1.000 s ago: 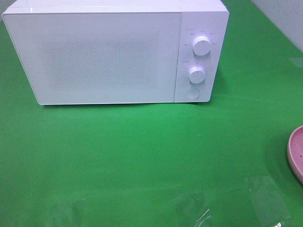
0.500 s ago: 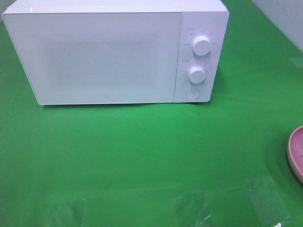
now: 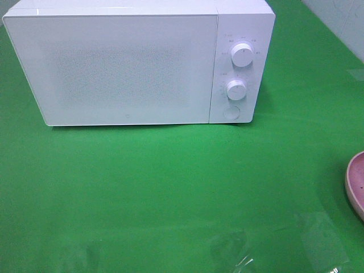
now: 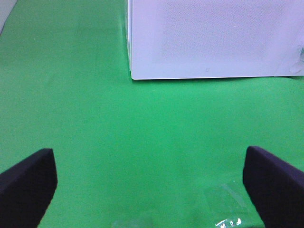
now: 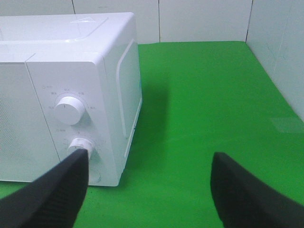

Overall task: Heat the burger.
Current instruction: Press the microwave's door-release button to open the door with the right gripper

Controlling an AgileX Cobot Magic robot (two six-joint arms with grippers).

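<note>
The burger is out of view in every frame. A white microwave [image 3: 136, 62] stands at the back of the green table with its door shut; it also shows in the left wrist view [image 4: 209, 38] and the right wrist view [image 5: 66, 90]. Its panel carries two white knobs [image 3: 242, 55] and a round button [image 3: 231, 112]. My left gripper [image 4: 149, 183] is open and empty over bare green cloth in front of the microwave. My right gripper [image 5: 147, 185] is open and empty, facing the microwave's knob side. Neither gripper shows in the exterior high view.
A round pink plate [image 3: 355, 183] pokes in at the right edge of the table; what lies on it is cut off. Clear tape patches [image 3: 321, 239] shine on the cloth near the front. A white wall [image 5: 199, 19] borders the table behind and to the right.
</note>
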